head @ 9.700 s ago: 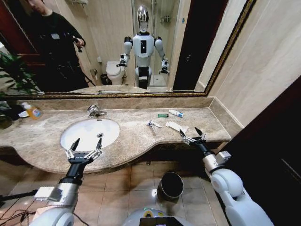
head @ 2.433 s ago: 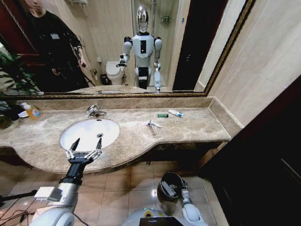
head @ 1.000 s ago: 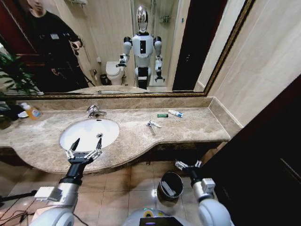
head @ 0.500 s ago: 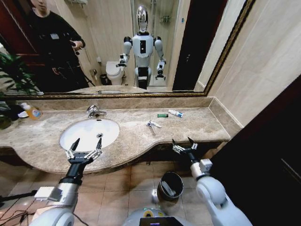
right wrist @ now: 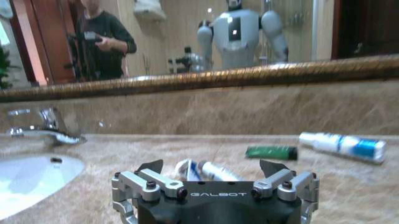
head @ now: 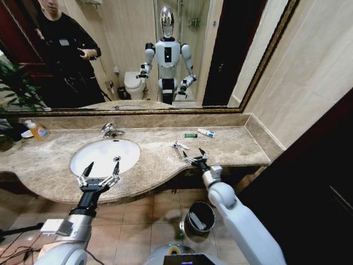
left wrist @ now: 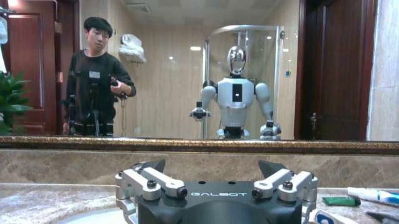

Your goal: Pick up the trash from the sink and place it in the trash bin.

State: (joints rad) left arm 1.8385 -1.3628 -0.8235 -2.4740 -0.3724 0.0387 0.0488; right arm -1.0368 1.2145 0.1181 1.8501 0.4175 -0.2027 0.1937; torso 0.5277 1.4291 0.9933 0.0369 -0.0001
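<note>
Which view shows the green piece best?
Right wrist view: the green piece lies flat on the countertop beyond the open right claw. Head view shows a speck; left wrist view, a sliver.

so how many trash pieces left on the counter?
4: a white-blue packet and a small capped tube just ahead of the open right gripper, a green piece and a tube near the mirror. Bin contents unclear.

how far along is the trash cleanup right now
Done: one white piece already lies in the trash bin. In hand: nothing; the right gripper is open over the counter, facing the white-blue packet. The left gripper hovers open at the sink's front rim. Left: that packet, the small capped tube beside it, the green piece and the white tube.
</note>
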